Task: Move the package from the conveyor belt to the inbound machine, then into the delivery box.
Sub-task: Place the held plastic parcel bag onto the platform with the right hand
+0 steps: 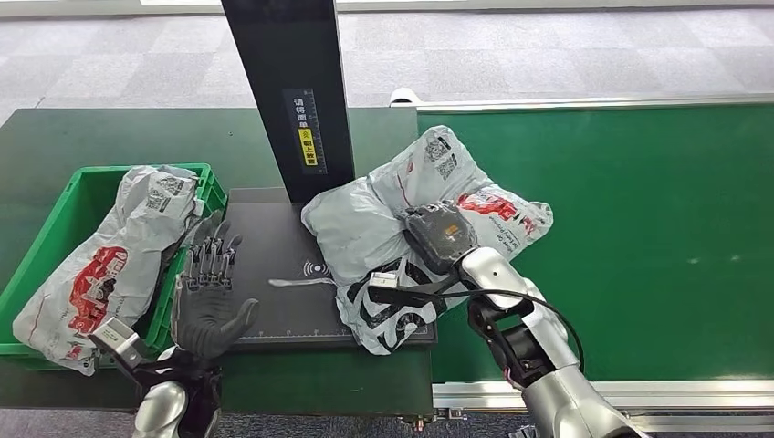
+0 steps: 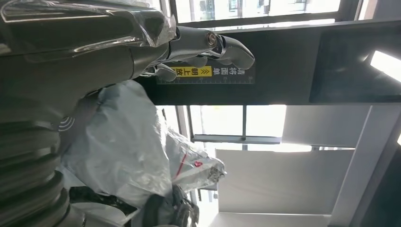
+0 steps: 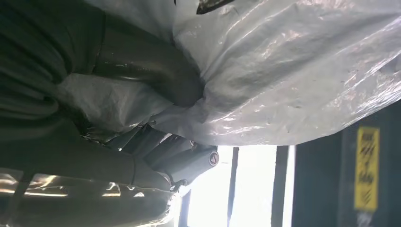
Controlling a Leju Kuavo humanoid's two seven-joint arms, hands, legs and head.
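A grey plastic package (image 1: 379, 224) with red and black print lies half on the black scanning plate of the inbound machine (image 1: 274, 292) and half on the green conveyor belt (image 1: 639, 237). My right hand (image 1: 440, 235) sits on top of it and grips it. In the right wrist view the thumb (image 3: 156, 66) digs into the package's film (image 3: 293, 71) and the fingers (image 3: 189, 158) curl under a fold. My left hand (image 1: 210, 292) hovers open over the plate's left edge, fingers (image 2: 208, 45) spread and holding nothing, with the package (image 2: 127, 146) beyond it.
The machine's black column (image 1: 287, 91) with a yellow label rises right behind the plate. A green delivery box (image 1: 55, 246) stands to the left and holds another grey package (image 1: 109, 265). The conveyor's metal rail (image 1: 593, 392) runs along the near edge.
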